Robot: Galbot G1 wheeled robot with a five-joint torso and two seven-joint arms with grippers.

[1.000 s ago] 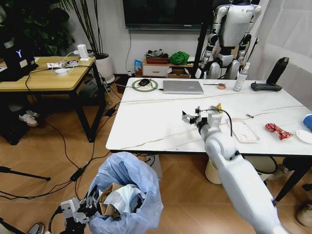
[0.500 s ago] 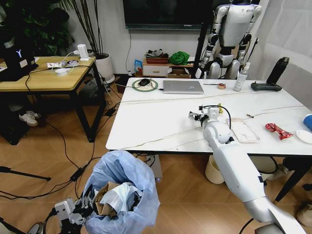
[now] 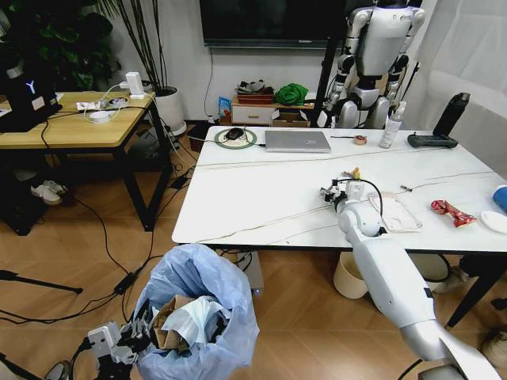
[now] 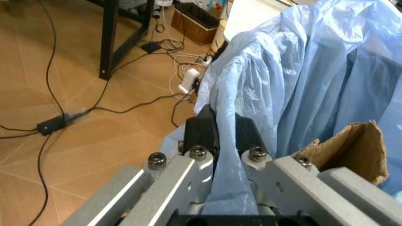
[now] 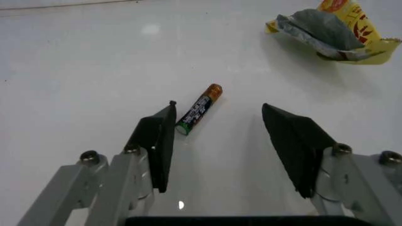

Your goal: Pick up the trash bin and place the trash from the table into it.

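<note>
Nearest, low at the robot's left: left gripper (image 4: 223,141) pinching a fold of the light-blue bag at the rim of the trash bin (image 3: 198,317), fingers (image 4: 207,129) pressed together on the plastic. Bin held above the wooden floor, in front of the near edge of the table (image 3: 253,198) and off it. Inside the bag: crushed brown cardboard (image 3: 170,326) and a light-blue face mask (image 3: 200,321).

Farther out, over the marble-look tabletop: right gripper (image 5: 220,141) hovering just above the surface with jaws half open, gripping nothing. Between the fingertips, closer to one finger (image 5: 157,141): a small battery (image 5: 199,109) lying flat on the table. Just beyond it: a crumpled yellow wrapper (image 5: 333,33), apart from the gripper.

Beside the right arm, toward the robot's right: a clear plastic pack (image 3: 394,212) flat on the table, then a red wrapper (image 3: 450,211), then a white lid (image 3: 494,221) and a blue paper cup (image 3: 501,196) at the view's edge.

At the table's far side: a silver laptop (image 3: 297,141) and a spray bottle (image 3: 391,127).
</note>
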